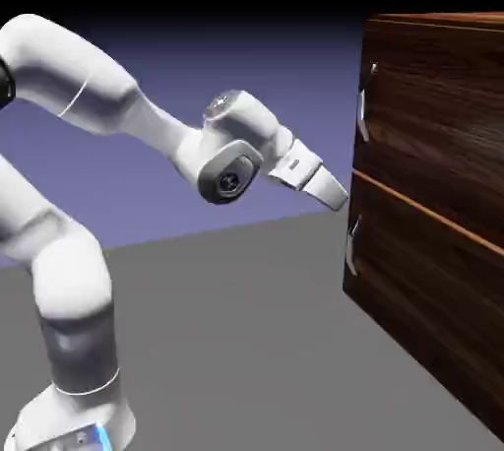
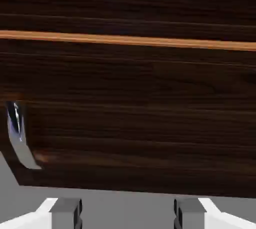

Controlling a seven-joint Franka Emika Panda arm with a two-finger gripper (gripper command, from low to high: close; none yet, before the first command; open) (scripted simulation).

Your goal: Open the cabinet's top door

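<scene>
The cabinet (image 1: 423,282) is a dark wood-grain box at the exterior view's right. Its top door (image 1: 433,95) carries a small silver handle (image 1: 364,106) near its left edge. An orange-brown line (image 1: 423,211) divides it from the lower panel, which has a similar handle (image 1: 351,242). My gripper (image 1: 338,196) hangs just left of the cabinet front, level with that line and below the top handle, touching nothing. In the hand view my gripper (image 2: 128,215) is open, both fingertips (image 2: 67,213) showing with nothing between them. The wood fills that view, with the line (image 2: 128,40) across it and a silver handle (image 2: 17,138) at left.
The grey floor (image 1: 246,341) stretches in front of the cabinet and under my arm. A strip of grey (image 2: 125,200) shows beneath the wood panel in the hand view.
</scene>
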